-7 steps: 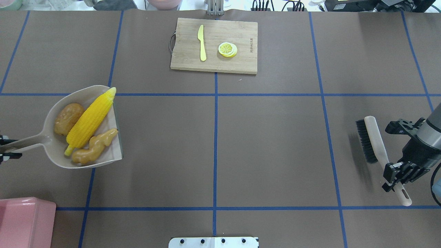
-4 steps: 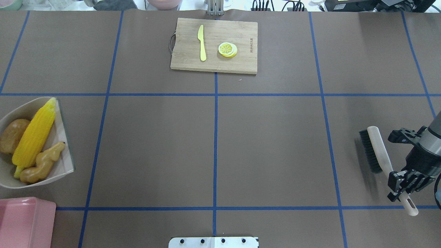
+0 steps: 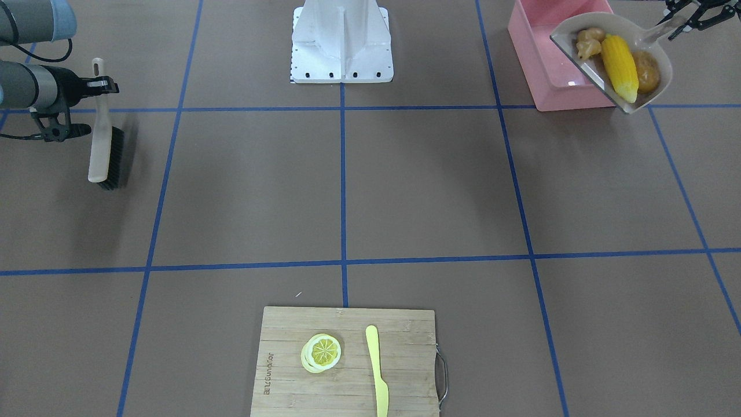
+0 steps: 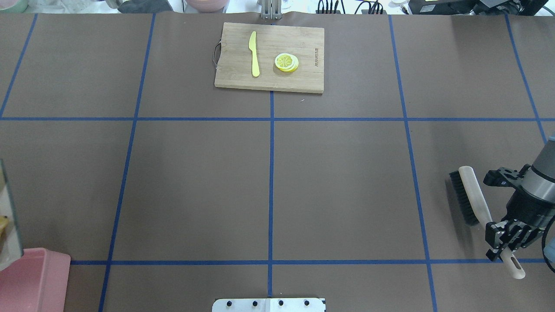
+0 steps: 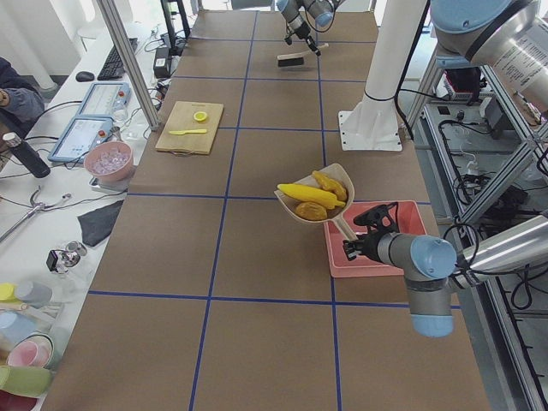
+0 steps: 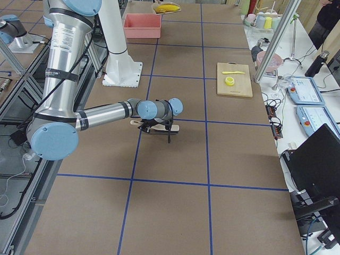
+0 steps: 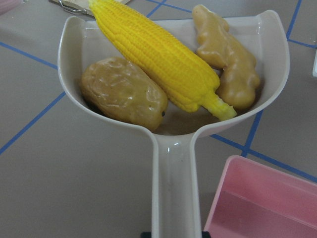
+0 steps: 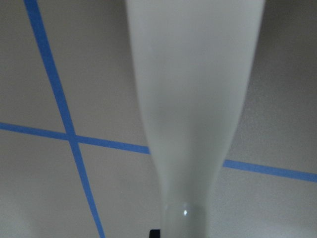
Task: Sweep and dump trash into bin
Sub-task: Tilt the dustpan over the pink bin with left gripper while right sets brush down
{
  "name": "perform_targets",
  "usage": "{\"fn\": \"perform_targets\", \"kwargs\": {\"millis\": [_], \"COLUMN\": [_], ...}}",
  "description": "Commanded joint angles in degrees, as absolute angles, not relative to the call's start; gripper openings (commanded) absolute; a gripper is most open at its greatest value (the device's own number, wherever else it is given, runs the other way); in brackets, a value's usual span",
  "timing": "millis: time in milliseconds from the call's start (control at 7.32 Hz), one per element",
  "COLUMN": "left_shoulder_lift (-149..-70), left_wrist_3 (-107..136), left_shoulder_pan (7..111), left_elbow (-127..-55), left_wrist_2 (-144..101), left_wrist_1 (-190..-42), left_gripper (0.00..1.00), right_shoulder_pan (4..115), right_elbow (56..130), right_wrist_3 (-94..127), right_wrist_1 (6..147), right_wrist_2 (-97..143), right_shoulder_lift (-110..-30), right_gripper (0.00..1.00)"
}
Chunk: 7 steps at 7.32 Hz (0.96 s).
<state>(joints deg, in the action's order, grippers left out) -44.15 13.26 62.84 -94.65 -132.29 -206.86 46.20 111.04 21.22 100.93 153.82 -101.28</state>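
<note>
My left gripper (image 3: 692, 14) is shut on the handle of the beige dustpan (image 3: 666, 61) and holds it raised beside the pink bin (image 3: 532, 69). The yellow corn cob (image 3: 619, 66), brown potato (image 3: 647, 70) and tan ginger root (image 3: 587, 43) lie in the pan. The left wrist view shows the corn (image 7: 158, 54), potato (image 7: 124, 94) and ginger (image 7: 228, 59) in the pan, and the bin (image 7: 262, 203) low at the right. In the overhead view only the pan's edge (image 4: 8, 208) and the bin's corner (image 4: 30, 277) show. My right gripper (image 4: 505, 242) is shut on the brush (image 4: 470, 197) handle.
A wooden cutting board (image 4: 269, 56) with a pale yellow knife (image 4: 253, 54) and a lemon slice (image 4: 286, 62) lies at the table's far middle. The robot's white base plate (image 4: 269, 304) is at the near edge. Blue tape lines grid the brown table.
My left arm has carried the loaded dustpan left and back toward the bin, nearly out of the overhead view. My right gripper has drawn the brush a little nearer the robot.
</note>
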Motion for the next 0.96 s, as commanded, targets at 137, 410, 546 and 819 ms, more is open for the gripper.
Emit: {"fn": "perform_targets", "kwargs": {"millis": [137,410,546,819], "left_shoulder_lift": [-36.76,-33.24,-31.05,-30.33], "left_wrist_3": [11.35,10.38,7.24,2.4], "left_shoulder_pan": [68.88,69.96,69.96,70.31], "left_elbow": [-90.09,-89.91,-89.83,-91.48], "left_wrist_2": [-140.49,-143.78,-144.75,-144.67], "left_wrist_1": [-211.91,-211.47,-210.16,-203.16], "left_gripper": [0.14,0.14,0.14,0.14], "right_shoulder_pan": [45.53,45.09,44.91,44.74], "right_elbow": [109.17,107.76,107.84,107.84], "right_wrist_3": [21.27,21.44,21.62,23.11], "right_wrist_1": [100.99,100.99,100.99,100.99], "right_wrist_2": [153.54,153.54,153.54,153.63], "right_shoulder_lift": [-99.94,-98.44,-97.92,-97.47], "right_gripper": [0.0,0.0,0.0,0.31]}}
